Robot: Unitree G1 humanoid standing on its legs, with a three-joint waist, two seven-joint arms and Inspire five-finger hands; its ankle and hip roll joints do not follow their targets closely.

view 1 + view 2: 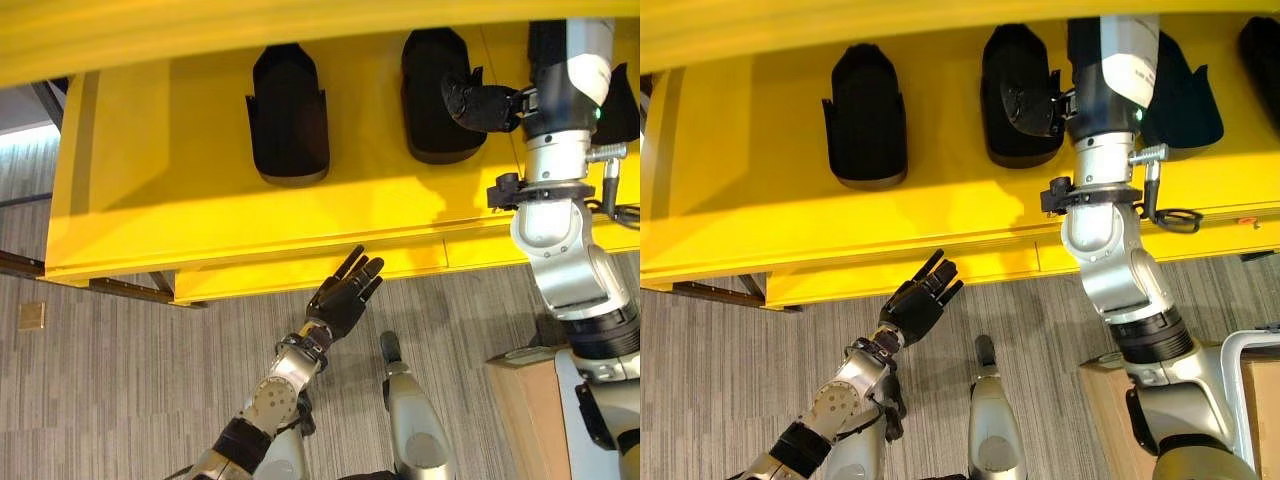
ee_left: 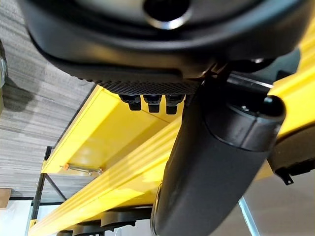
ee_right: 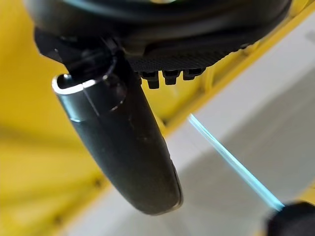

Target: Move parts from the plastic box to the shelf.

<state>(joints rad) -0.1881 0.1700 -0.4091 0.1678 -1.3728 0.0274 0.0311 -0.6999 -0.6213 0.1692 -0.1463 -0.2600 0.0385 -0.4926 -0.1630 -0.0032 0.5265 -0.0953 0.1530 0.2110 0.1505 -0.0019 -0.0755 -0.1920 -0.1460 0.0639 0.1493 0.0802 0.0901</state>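
Observation:
Several black moulded parts stand in a row on the yellow shelf: one at the middle, a second to its right, and a third past my right arm. My right hand reaches over the shelf beside the second part's right edge. Its thumb stands free and nothing lies in its grasp. My left hand hangs just below the shelf's front edge with straight fingers, holding nothing.
The shelf's upper board runs overhead across the top. The lower board's front lip lies right above my left hand. A brown box stands at the lower right on the grey carpet.

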